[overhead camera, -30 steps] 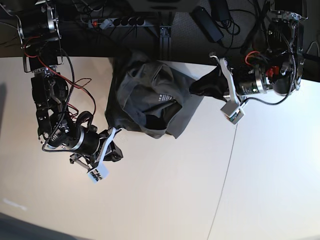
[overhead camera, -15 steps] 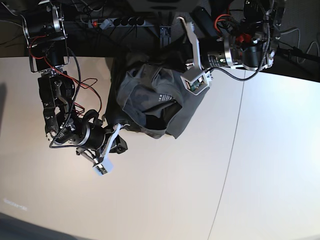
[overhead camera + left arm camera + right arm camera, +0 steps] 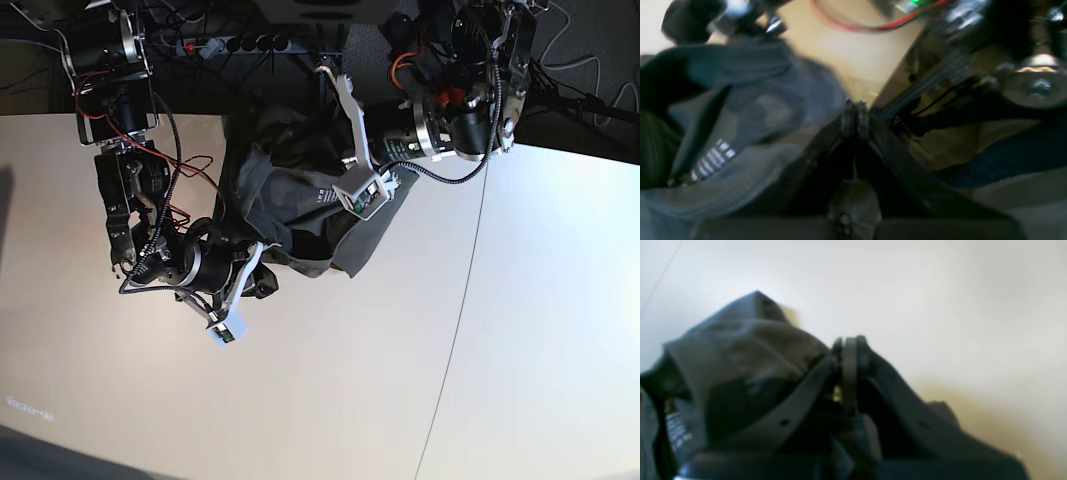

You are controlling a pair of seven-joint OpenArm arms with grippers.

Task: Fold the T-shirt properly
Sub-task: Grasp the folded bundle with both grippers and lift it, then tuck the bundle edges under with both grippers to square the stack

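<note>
Nearest me, my right gripper [image 3: 262, 285] sits at the T-shirt's [image 3: 300, 195] near hem, jaws pinched together; in its wrist view dark cloth bunches right against the pads, but I cannot tell whether a fold is actually caught. The shirt itself lies crumpled in a heap on the pale table [image 3: 330, 400], toward the far edge, neck label [image 3: 328, 197] facing up. Just beyond the label my left gripper [image 3: 853, 116] hovers over the heap's far side, jaws closed too — nothing visibly clamped. I judge the cotton soft, light and limp — it will sag and drag rather than hold shape. I'd take it at the shoulder seams beside the collar, one per arm.
</note>
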